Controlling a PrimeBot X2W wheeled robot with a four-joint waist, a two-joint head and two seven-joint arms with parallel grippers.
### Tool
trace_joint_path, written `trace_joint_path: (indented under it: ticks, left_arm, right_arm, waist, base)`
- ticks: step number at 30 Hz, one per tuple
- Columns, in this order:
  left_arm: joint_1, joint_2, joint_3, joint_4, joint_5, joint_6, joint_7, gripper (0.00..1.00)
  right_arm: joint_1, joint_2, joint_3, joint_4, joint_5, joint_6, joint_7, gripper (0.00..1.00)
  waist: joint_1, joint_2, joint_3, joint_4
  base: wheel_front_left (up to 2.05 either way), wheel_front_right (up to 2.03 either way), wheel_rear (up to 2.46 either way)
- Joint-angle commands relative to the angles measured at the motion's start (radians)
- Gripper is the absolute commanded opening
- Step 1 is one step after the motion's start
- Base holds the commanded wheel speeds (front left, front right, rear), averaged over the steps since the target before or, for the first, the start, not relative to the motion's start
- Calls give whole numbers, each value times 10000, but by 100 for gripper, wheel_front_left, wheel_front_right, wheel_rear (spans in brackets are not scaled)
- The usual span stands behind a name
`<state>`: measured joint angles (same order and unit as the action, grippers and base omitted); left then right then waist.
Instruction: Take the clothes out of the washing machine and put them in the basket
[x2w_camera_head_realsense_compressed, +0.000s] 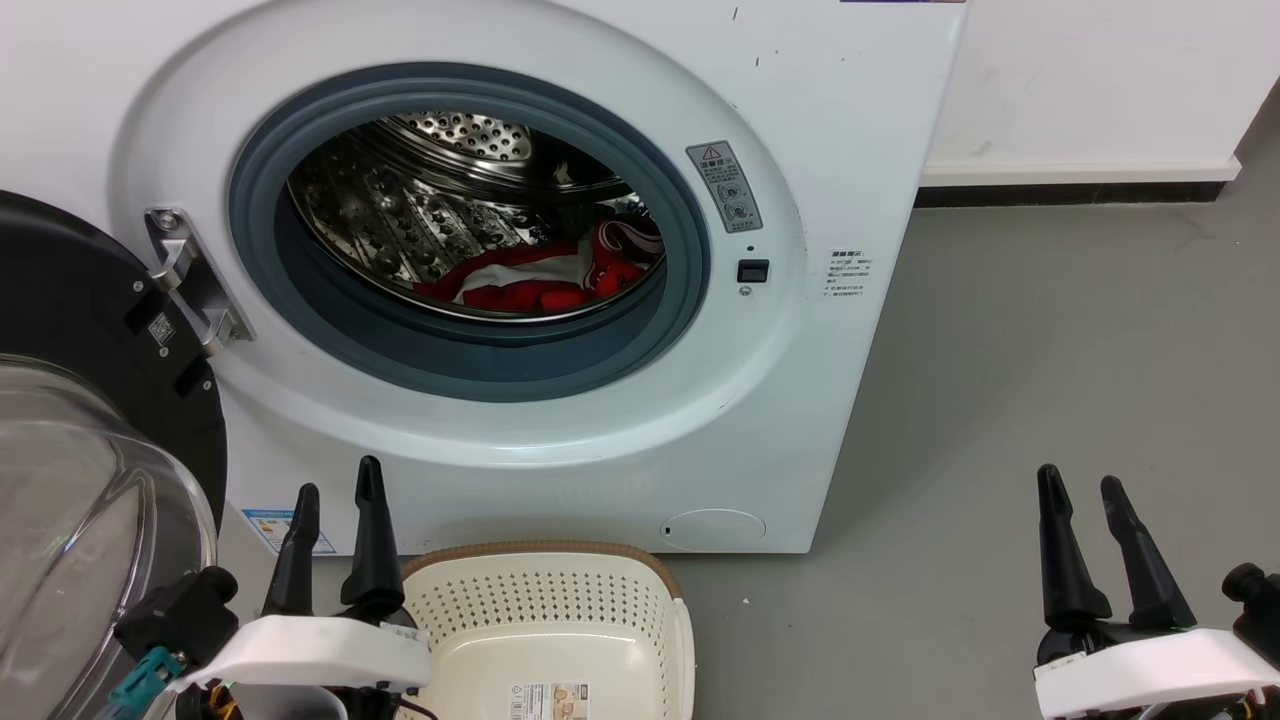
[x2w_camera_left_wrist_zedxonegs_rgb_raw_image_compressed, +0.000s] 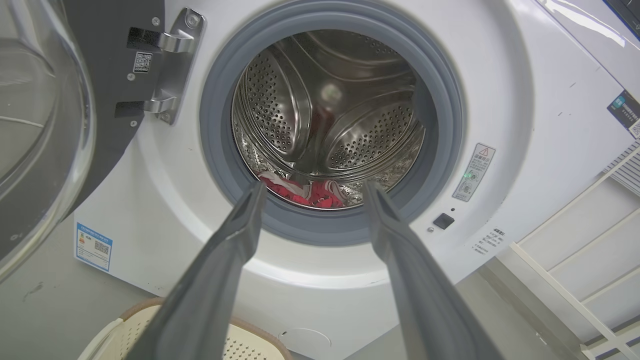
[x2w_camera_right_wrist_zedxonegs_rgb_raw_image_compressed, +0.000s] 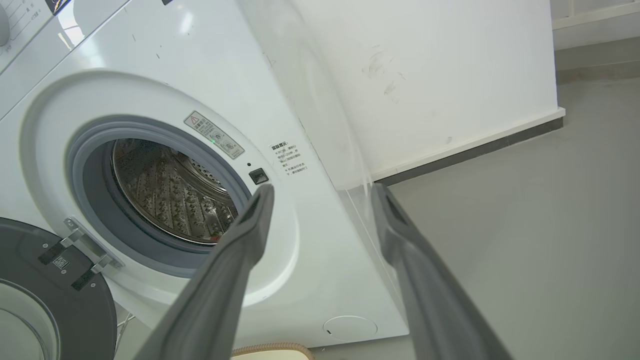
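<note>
Head view: the clothes (x2w_camera_head_realsense_compressed: 545, 280) are seen heaped at the bottom of the drum (x2w_camera_head_realsense_compressed: 400, 210) of the washing machine (x2w_camera_head_realsense_compressed: 820, 400), the heap stretched left to right behind the open porthole. The basket (x2w_camera_head_realsense_compressed: 560, 600) is set on the floor (x2w_camera_head_realsense_compressed: 1050, 330) just before the machine, a label (x2w_camera_head_realsense_compressed: 548, 700) on its bottom. The left gripper (x2w_camera_head_realsense_compressed: 338, 477) and right gripper (x2w_camera_head_realsense_compressed: 1080, 476) are held low, fingers upward and parted, nothing gripped.

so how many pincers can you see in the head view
2: the left pincer at lower left by the basket, the right pincer at lower right over the floor.
</note>
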<state>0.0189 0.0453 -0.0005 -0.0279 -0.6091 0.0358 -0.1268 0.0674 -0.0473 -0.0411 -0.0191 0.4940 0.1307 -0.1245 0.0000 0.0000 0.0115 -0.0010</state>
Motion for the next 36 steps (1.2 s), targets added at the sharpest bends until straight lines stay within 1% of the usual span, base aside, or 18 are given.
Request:
trace_joint_path:
  ticks: [1,19,27,36]
  left_arm:
    - [-1,45,-44,-197,283,43,-97,100]
    - [306,52,-189,-373,2039,274,-552,100]
    - [422,52,-227,-469,2711,374,-734,100]
    - [581,57,-254,-603,3361,394,-921,100]
  right_arm:
    - [-4,-44,21,-217,-321,0,-116,100]
    - [346,-46,201,-713,-2199,-1,-570,100]
    - [499,-45,257,-945,-2767,-1,-755,100]
    - [666,-45,265,-1142,-3345,-1,-951,100]
  waist:
    - [0,0,5,2]
    - [0,0,50,14]
    - [0,0,52,6]
    - [0,0,66,12]
  base:
    - [0,0,0]
    - [0,0,0]
    - [0,0,0]
    - [0,0,0]
